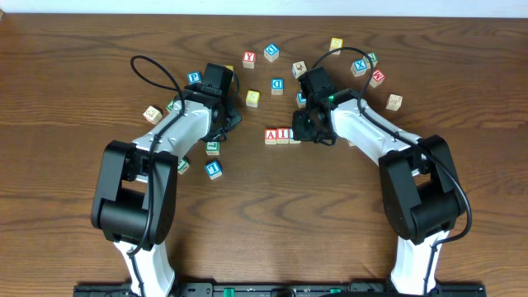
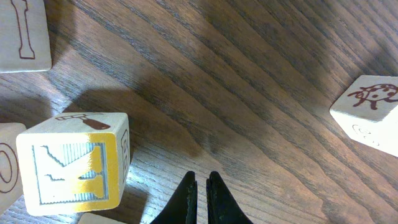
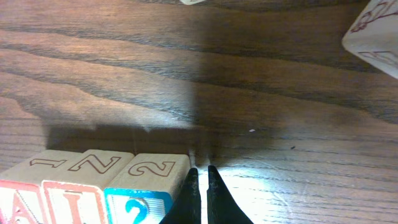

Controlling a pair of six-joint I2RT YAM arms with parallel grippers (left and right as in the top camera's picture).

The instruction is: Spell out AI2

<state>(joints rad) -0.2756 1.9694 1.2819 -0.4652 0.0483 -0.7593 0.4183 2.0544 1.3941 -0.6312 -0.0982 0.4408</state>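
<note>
Three cubes stand in a row on the table: the red A (image 3: 18, 199), the red I (image 3: 74, 200) and the blue 2 (image 3: 146, 186), touching side by side. From overhead the A (image 1: 271, 135) and I (image 1: 283, 135) show; the 2 is mostly hidden under my right arm. My right gripper (image 3: 202, 173) is shut and empty, its left finger against the right side of the 2 cube. It shows overhead as the right gripper (image 1: 305, 130). My left gripper (image 2: 202, 177) is shut and empty just above bare wood, left of the row, also seen overhead as the left gripper (image 1: 228, 124).
Loose cubes lie around: a yellow K cube (image 2: 71, 165) close left of my left fingers, a ladybird cube (image 2: 370, 112), a red Y cube (image 1: 248, 58), a blue D cube (image 1: 277, 84), a blue-framed 1 cube (image 1: 214, 169) and several more at the back right near an X cube (image 1: 360, 66).
</note>
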